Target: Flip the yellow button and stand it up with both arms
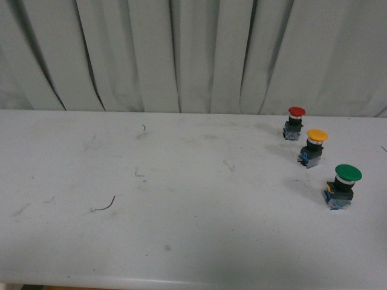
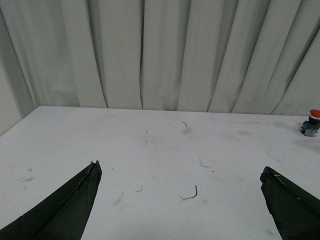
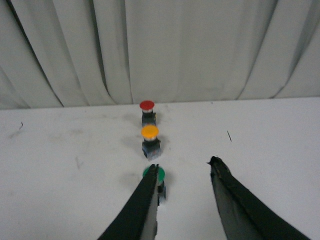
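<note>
The yellow button (image 1: pixel 314 147) stands upright on its black-and-blue base, cap up, at the right of the white table, between the red-capped button (image 1: pixel 294 123) and the green-capped button (image 1: pixel 341 186). It also shows in the right wrist view (image 3: pixel 150 140). My right gripper (image 3: pixel 185 165) is open and empty, above the table, short of the yellow button; one finger (image 3: pixel 142 205) partly hides the green button (image 3: pixel 159 175). My left gripper (image 2: pixel 180 170) is open wide and empty, short of the table's left part, far from the buttons. Neither arm shows in the front view.
A grey pleated curtain (image 1: pixel 193 54) hangs behind the table's back edge. A small curved wire scrap (image 1: pixel 104 206) lies on the table at the left, also in the left wrist view (image 2: pixel 191 194). The red button shows at the left wrist view's edge (image 2: pixel 311 122).
</note>
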Action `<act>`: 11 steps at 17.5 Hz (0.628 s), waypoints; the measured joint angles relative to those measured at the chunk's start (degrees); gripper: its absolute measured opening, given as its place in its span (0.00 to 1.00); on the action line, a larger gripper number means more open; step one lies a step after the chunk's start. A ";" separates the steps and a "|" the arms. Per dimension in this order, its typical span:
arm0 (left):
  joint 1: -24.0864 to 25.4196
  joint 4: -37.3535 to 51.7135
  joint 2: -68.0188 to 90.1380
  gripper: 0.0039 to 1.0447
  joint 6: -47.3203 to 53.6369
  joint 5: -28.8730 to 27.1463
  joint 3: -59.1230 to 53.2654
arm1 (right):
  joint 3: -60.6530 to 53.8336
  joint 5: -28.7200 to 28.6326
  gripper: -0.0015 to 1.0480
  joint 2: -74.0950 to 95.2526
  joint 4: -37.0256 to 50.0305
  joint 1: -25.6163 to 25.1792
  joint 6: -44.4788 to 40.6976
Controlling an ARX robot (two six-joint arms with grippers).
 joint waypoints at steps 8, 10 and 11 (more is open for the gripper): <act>0.00 0.00 0.00 0.94 0.00 0.02 0.00 | -9.40 0.02 0.02 -19.67 -3.96 0.00 -0.61; 0.00 0.00 0.00 0.94 0.00 0.00 0.00 | -10.08 0.02 0.02 -22.56 -5.05 0.00 -0.61; 0.00 0.00 0.00 0.94 0.00 0.00 0.00 | -10.64 0.00 0.02 -23.85 -6.05 0.00 -0.61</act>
